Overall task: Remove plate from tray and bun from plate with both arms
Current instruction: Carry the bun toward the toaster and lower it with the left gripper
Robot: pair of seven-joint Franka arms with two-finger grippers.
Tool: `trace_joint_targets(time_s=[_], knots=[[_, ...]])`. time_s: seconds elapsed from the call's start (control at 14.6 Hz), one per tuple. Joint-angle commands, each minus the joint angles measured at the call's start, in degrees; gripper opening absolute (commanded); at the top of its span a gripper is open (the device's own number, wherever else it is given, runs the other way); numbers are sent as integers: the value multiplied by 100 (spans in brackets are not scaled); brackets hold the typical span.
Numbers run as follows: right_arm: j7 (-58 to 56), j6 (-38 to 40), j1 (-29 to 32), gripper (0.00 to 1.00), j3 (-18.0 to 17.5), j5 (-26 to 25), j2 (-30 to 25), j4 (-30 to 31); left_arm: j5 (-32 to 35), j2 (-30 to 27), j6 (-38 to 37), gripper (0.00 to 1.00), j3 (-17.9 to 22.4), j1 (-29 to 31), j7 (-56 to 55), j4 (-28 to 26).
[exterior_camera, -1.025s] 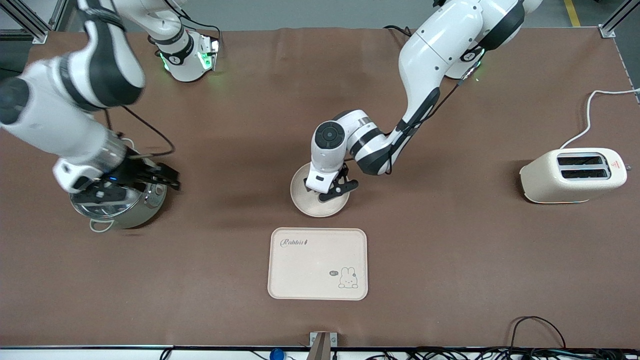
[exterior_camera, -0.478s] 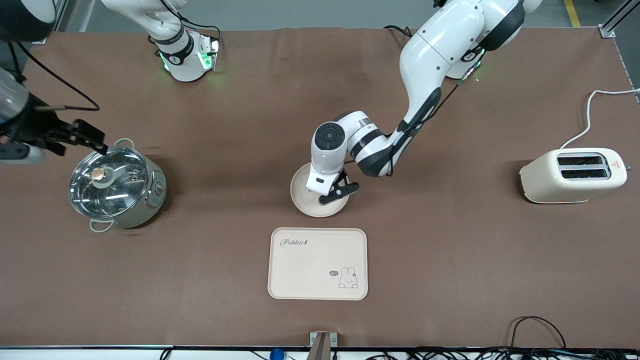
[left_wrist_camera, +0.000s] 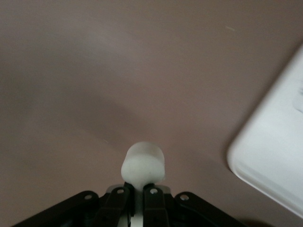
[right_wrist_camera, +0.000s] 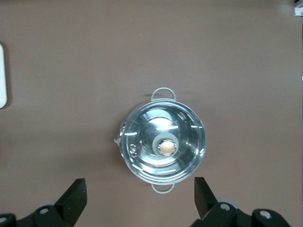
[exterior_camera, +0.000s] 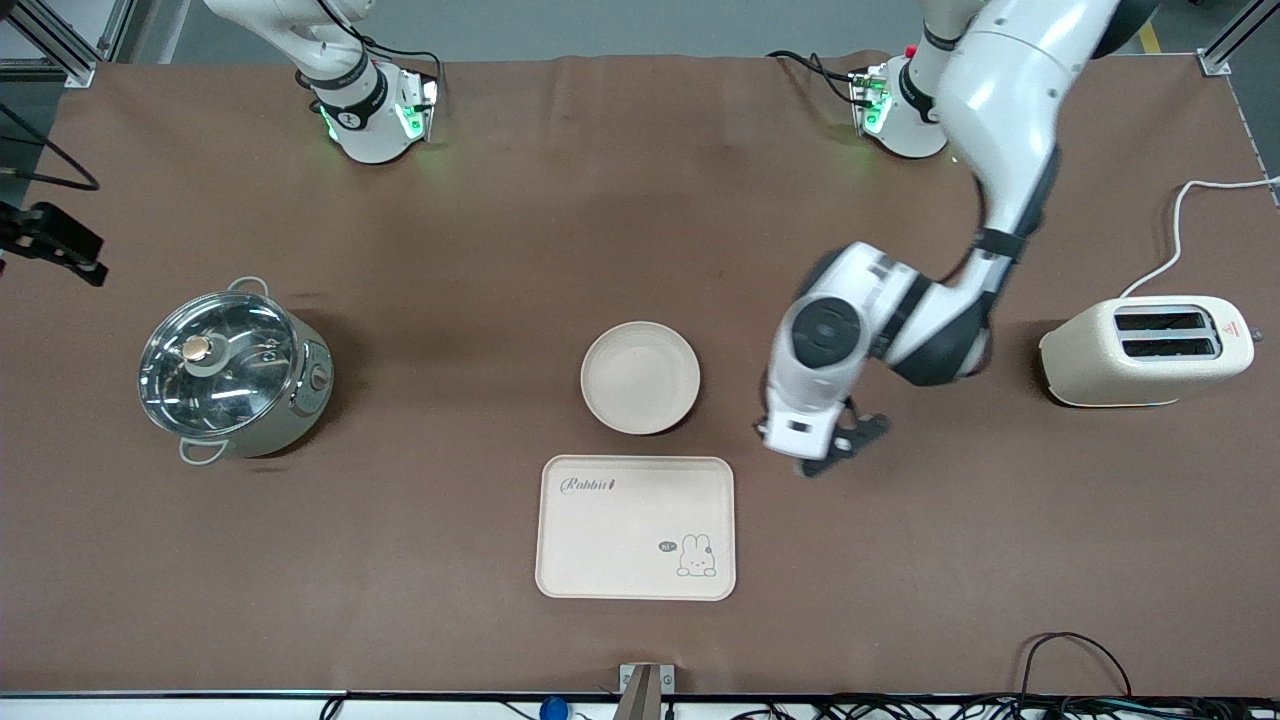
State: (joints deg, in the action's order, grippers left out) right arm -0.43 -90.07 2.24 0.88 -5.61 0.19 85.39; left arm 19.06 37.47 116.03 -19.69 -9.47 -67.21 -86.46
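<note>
The round cream plate (exterior_camera: 640, 377) lies bare in the middle of the table. My left gripper (exterior_camera: 838, 452) hangs over the table beside the plate, toward the left arm's end. In the left wrist view it (left_wrist_camera: 138, 190) is shut on the small white bun (left_wrist_camera: 143, 163), which sticks out past the fingertips. In the front view the bun is hidden under the hand. My right gripper (exterior_camera: 60, 248) is high up at the right arm's end of the table. In the right wrist view it (right_wrist_camera: 138, 187) is open and empty, above the lidded pot (right_wrist_camera: 162, 145).
A steel pot with a glass lid (exterior_camera: 232, 377) stands toward the right arm's end. The cream rabbit tray (exterior_camera: 636, 527) lies nearer the camera than the plate; its corner shows in the left wrist view (left_wrist_camera: 270, 161). A cream toaster (exterior_camera: 1145, 350) stands toward the left arm's end.
My left gripper left the plate and swung toward the left arm's end, uncovering the plate. My right gripper rose from the pot and drew back toward the table's edge.
</note>
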Motion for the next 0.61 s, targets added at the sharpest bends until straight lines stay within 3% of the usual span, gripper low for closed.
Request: trace_joint_targets(time_s=[0.0, 0.2, 0.34, 0.41, 0.48, 0.55], knots=[[16, 68, 31, 100, -88, -36, -28, -40, 27, 14, 505, 12, -140, 777, 32, -730], [42, 139, -5, 100, -88, 86, -37, -40, 27, 251, 1359, 17, -131, 1298, 33, -1083], [34, 200, 74, 100, -27, 490, -46, 13, 80, 392, 1405, 22, -131, 1473, 111, -1075], [16, 192, 135, 100, -18, 508, -28, 13, 80, 401, 1405, 33, -131, 1597, 312, -1075], [-19, 200, 162, 100, -18, 509, -28, 13, 63, 436, 1405, 56, -131, 1702, 584, -1075], [-62, 209, 171, 100, -18, 509, -28, 4, 54, 480, 1405, 86, -131, 1764, 630, -1075]])
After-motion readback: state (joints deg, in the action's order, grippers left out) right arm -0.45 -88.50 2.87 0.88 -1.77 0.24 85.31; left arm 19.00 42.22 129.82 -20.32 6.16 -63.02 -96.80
